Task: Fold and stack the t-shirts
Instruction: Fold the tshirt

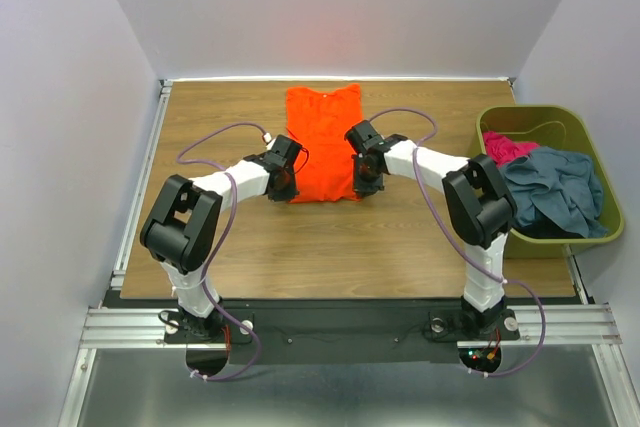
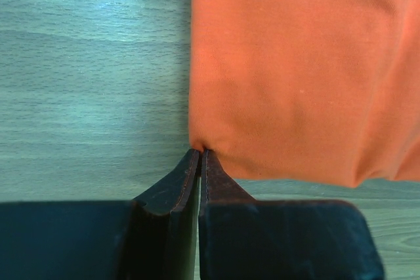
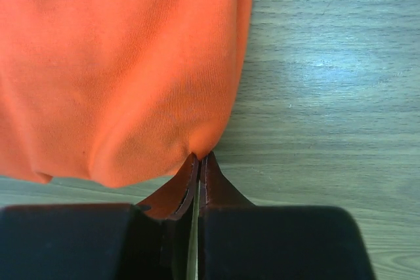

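You are working on the orange shirt (image 1: 323, 143). It lies flat on the wooden table (image 1: 230, 247), a little toward 12 o'clock from the middle, with its neck at the far end and its bottom edge near you. It is already narrow, with its sides tucked in.

This shirt looks soft and light. It will bend and sag, so you should hold it by its two near corners and lift them together. If you pull one side more, it may go crooked.

Your left claw (image 2: 199, 153) sits at the shirt's 7 o'clock corner. Its jaws are pressed together, and the tips meet right at the cloth edge. It looks like a pinch on the corner, but only a tiny bit of cloth is in there.

Your right claw (image 3: 198, 157) sits at the 5 o'clock corner. It is squeezed tight too, and its tips meet just at the cloth edge.

The blue-grey shirt (image 1: 552, 187) and the pink shirt (image 1: 507, 146) wait in the green tub (image 1: 580, 132) at 3 o'clock
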You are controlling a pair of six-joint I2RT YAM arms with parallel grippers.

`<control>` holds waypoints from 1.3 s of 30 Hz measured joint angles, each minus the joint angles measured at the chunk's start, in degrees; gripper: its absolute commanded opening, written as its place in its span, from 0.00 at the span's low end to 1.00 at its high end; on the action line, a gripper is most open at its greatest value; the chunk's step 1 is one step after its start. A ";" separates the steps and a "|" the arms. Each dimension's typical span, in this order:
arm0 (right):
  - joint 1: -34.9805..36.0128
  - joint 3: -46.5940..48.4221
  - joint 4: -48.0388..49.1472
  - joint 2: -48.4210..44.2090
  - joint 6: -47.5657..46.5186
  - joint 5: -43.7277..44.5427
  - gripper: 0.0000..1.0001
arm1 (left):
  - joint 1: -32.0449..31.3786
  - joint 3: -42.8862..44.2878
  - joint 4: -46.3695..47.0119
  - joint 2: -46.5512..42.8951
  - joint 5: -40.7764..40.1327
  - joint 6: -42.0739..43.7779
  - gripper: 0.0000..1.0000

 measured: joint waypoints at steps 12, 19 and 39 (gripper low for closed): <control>0.15 -15.06 -1.38 -11.56 -3.89 -3.52 0.01 | -0.83 -7.80 -7.23 -11.93 5.84 1.36 0.00; 1.99 -26.88 -8.96 -22.21 -3.78 -9.51 0.01 | -7.28 -16.39 -12.04 -28.13 16.48 -4.59 0.00; 3.69 -11.43 -28.65 -35.65 -2.14 -6.03 0.01 | -15.74 -14.32 -22.86 -41.55 15.93 -16.92 0.00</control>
